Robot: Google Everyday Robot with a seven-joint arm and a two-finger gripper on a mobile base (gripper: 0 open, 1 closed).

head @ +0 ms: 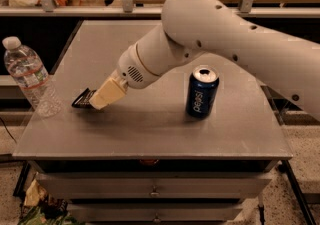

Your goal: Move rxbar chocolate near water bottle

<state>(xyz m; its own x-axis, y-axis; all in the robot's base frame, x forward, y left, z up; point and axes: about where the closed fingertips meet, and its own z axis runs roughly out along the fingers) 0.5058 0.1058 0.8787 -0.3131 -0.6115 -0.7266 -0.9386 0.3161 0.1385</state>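
The pincer [96, 102] is clamped on the rxbar chocolate [80, 100], which pokes out dark from its tips, low over the left side of the bench [150, 136]. The bar is near the water bottle [30, 76], which stands at the left edge. The Pepsi can [202, 92] stands well off to the right.

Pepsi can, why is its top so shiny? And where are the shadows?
Camera view: the Pepsi can has a bare metal top that catches light from above, so it glares white. Camera view: a soft dark shadow lies on the table under the hand, which holds the rxbar chocolate close to the water bottle, not touching it. Camera view: the bottle's clear plastic glints too.
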